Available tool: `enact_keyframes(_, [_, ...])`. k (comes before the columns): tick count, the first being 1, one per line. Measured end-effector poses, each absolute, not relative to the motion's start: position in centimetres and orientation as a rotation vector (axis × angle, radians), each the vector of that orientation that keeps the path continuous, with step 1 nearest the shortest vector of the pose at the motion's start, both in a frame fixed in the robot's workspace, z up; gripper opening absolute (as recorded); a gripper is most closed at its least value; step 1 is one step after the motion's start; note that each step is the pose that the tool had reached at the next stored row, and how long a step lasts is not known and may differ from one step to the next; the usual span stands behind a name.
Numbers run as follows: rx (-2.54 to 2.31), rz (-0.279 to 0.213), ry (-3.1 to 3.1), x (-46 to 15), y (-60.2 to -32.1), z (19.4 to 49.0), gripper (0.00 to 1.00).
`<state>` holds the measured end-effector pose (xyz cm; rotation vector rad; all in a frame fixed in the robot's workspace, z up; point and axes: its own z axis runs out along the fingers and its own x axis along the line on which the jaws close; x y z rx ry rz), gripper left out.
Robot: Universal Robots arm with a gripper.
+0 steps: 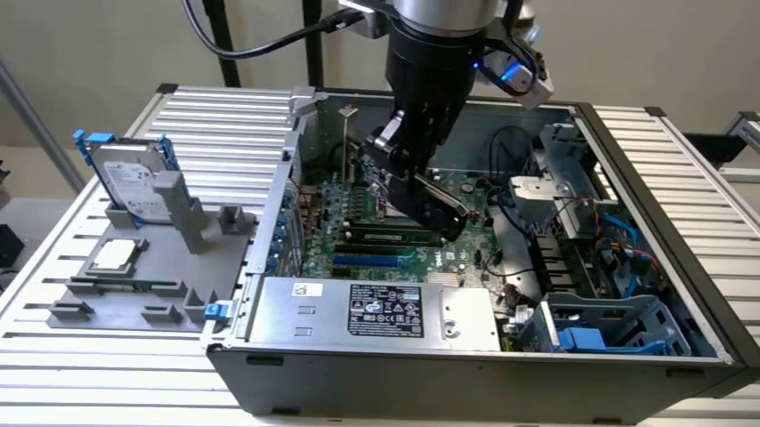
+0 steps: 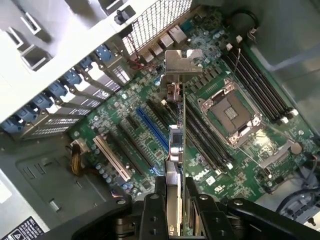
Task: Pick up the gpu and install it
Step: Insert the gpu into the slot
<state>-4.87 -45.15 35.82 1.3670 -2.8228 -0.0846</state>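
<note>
The gripper (image 2: pixel 175 202) has its fingers closed on the gpu (image 2: pixel 174 132), which is held edge-on to the wrist view: a thin, straight board with metal parts along one face and a bent, shiny silver bracket (image 2: pixel 183 64) at the end away from the fingers. The gpu is inside the open computer case (image 1: pixel 475 382), above the green motherboard (image 2: pixel 120 112); whether it touches a slot cannot be told.

On the motherboard are long, narrow slots in black plastic, a bright blue slot (image 2: pixel 152 129) and a cream slot (image 2: pixel 112 157). The square processor socket (image 2: pixel 230 112) has a metal frame, and slim dark memory slots (image 2: pixel 260 82) run in parallel beside it. A perforated metal panel (image 2: pixel 162 20) lies along one edge of the board.

In the exterior view, a smooth silver power supply (image 1: pixel 320 311) with a black printed label (image 1: pixel 385 310) spans the near left part of the case. A blue-grey plastic drive cage (image 1: pixel 618 325) sits at the near right, and loose cables (image 1: pixel 629 245) curl on the right side.

Left of the case, a matte grey fixture (image 1: pixel 178 267) with raised blocks rests on the ribbed, pale metal counter (image 1: pixel 107 374). It carries an upright silver hard drive (image 1: pixel 134 182) with blue rails and a small square part (image 1: pixel 116 254) with a pale top.
</note>
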Motion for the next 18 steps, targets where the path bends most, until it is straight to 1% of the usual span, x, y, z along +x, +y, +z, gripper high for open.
enact_keyframes(18, [1.821, -0.062, -2.577, -4.9, -45.2, 34.3, 0.00])
